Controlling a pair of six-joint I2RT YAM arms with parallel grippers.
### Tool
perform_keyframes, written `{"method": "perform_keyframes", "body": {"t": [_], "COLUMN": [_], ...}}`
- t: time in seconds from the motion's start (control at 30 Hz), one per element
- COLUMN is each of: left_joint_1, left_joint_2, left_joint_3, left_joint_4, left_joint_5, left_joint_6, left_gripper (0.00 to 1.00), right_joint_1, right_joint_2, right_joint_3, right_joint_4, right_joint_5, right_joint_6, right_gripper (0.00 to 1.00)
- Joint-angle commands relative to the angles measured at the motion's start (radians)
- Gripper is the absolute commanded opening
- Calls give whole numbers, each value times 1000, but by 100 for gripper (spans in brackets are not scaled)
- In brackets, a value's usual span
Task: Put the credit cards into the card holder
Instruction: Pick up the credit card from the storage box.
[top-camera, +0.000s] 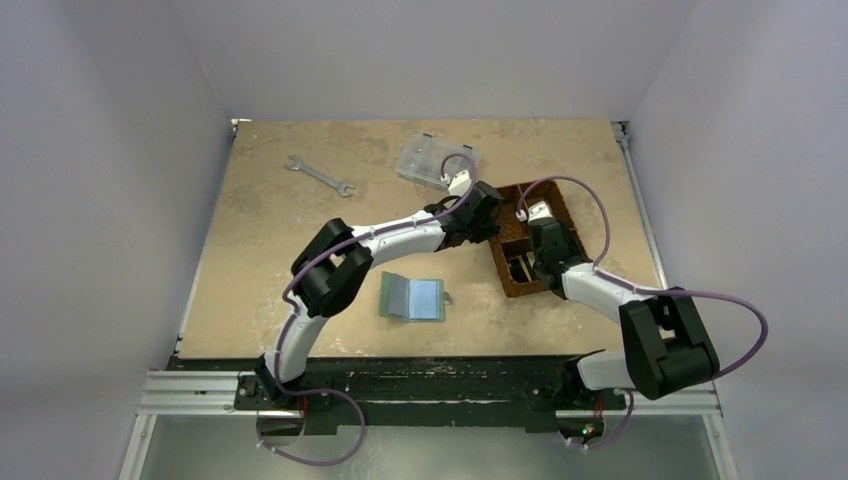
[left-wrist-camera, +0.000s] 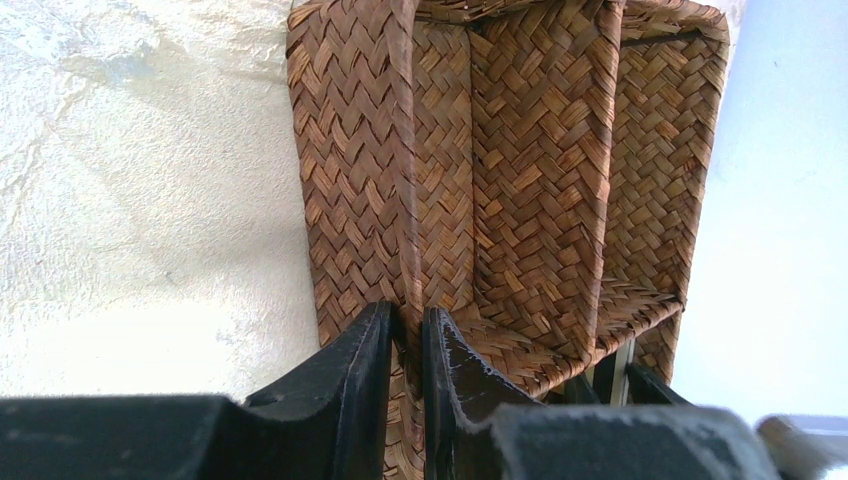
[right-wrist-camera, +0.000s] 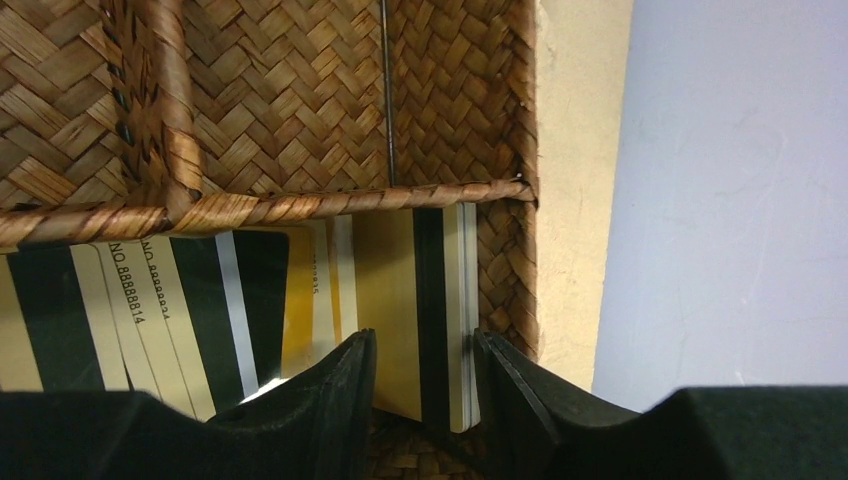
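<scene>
The card holder lies open on the table, sage green with pale blue pockets, left of the brown woven basket. Several credit cards, whitish and gold with dark stripes, lie in one basket compartment. My right gripper reaches into that compartment, its fingers closing on a gold credit card. My left gripper is shut on the basket's left wall, near the wall's middle in the top view.
A clear plastic compartment box sits at the back, just behind the left gripper. A metal wrench lies at the back left. The basket's other compartments look bare. The table's right edge runs close beside the basket.
</scene>
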Motion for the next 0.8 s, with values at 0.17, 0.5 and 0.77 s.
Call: {"method": "perform_keyframes", "body": {"t": [0.17, 0.5, 0.77], "left_joint_1": [17, 18, 18], "left_joint_2": [-41, -43, -37], "left_joint_3": [-41, -59, -57], "left_joint_4": [-25, -23, -19], "left_joint_5": [7, 3, 10], "left_joint_6": [-10, -10, -9], "left_gripper": [0, 0, 0], "right_joint_1": [-1, -1, -6], "right_joint_2": [39, 58, -44], "right_joint_3": [-11, 30, 63], "right_joint_4": [90, 167, 143], "right_joint_5": [78, 187, 100], "right_joint_6": [-35, -135, -106], "right_gripper": [37, 0, 0]}}
